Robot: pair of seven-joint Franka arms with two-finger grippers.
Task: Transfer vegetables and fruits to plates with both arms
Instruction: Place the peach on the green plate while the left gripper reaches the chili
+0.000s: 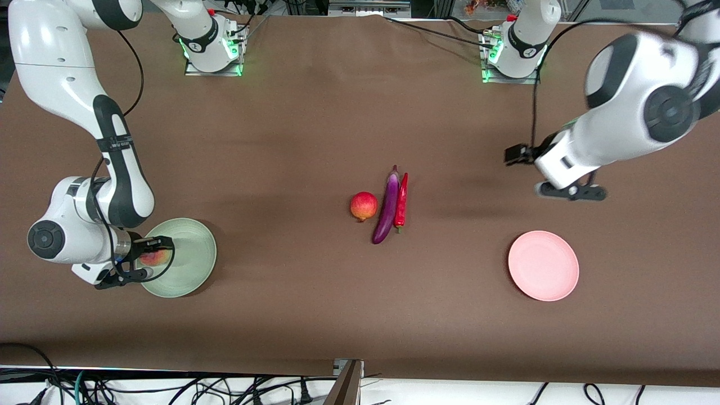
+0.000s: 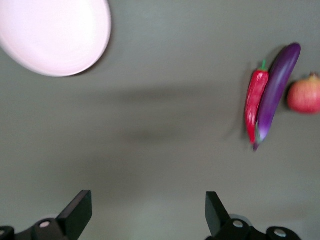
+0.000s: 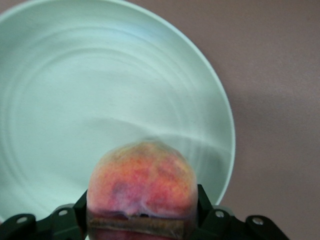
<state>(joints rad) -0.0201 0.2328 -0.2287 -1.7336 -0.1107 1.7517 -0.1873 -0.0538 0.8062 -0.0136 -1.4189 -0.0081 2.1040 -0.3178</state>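
My right gripper [image 1: 151, 259] is shut on the fuzzy pinkish-orange peach [image 1: 156, 257] over the pale green plate [image 1: 194, 247], at its edge toward the right arm's end. In the right wrist view the peach [image 3: 142, 175] sits between the fingers above the plate [image 3: 75, 100]. My left gripper [image 1: 571, 192] is open and empty, up over bare table, with the pink plate [image 1: 543, 265] nearer the front camera. The purple eggplant [image 1: 387, 209], red chili [image 1: 401, 202] and red pomegranate [image 1: 364, 206] lie together mid-table. The left wrist view shows the pink plate [image 2: 50, 35], chili [image 2: 255, 102], eggplant [image 2: 275, 90] and pomegranate [image 2: 305, 95].
The brown table cloth [image 1: 315, 124] covers the whole table. Both arm bases [image 1: 211, 48] stand along the edge farthest from the front camera. Cables hang below the table's front edge [image 1: 169, 388].
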